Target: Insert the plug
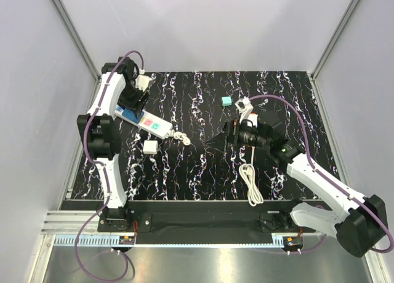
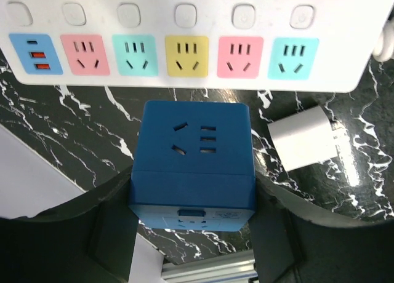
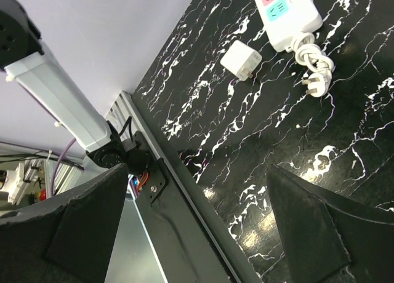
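My left gripper point(image 2: 192, 200) is shut on a blue cube-shaped socket adapter point(image 2: 192, 154) and holds it just in front of the white power strip with coloured sockets point(image 2: 184, 40). In the top view this gripper point(image 1: 134, 100) sits at the far left, over the strip point(image 1: 148, 123). The small white plug block point(image 2: 305, 137) lies free on the black marbled table, to the right of the blue cube. It also shows in the top view point(image 1: 150, 147) and the right wrist view point(image 3: 242, 59). My right gripper point(image 1: 225, 135) is open and empty above mid-table, also seen in its own view point(image 3: 197, 191).
A tiny teal cube point(image 1: 226, 101) lies at the back centre. The strip's coiled cable and pronged plug point(image 1: 180, 137) lie beside it, and also show in the right wrist view point(image 3: 311, 61). A white cable point(image 1: 249, 181) lies under the right arm. Walls enclose the table.
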### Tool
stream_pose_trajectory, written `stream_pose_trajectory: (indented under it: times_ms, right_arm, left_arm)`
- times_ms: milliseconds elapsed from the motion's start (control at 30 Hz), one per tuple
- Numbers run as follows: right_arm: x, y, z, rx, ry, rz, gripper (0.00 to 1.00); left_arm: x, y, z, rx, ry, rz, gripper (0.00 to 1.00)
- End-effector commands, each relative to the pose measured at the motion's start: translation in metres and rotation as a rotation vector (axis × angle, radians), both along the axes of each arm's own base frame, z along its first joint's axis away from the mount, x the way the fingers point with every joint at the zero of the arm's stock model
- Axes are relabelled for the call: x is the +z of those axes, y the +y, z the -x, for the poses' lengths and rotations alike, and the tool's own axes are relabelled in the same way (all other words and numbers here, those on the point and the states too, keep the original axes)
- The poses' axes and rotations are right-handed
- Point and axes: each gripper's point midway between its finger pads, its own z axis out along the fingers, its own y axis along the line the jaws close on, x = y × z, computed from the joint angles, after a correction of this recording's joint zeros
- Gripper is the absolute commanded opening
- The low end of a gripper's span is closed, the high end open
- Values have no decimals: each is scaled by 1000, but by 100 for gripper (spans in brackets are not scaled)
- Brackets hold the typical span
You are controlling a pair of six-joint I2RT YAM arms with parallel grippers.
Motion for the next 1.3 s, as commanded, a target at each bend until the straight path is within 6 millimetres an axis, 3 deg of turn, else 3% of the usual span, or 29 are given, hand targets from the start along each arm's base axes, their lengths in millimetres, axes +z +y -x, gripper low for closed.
stream_pose_trajectory:
  times_ms: [0,200,700,1267]
  right_arm:
    - [27,6,0,48,-66,-33,100]
    - [21,8,-4,54,-69,-13,100]
    - [10,12,-8,65,-46,6,100]
    - [1,15,-10,77,-28,18,100]
  left_arm:
    - [10,2,-15,-18,-38,17,0]
    - [-11,-3,-23,-24,-1,42,0]
    - [-38,-2,-31,-25,53,30,0]
    - [-57,5,-30,-30,104,-25,0]
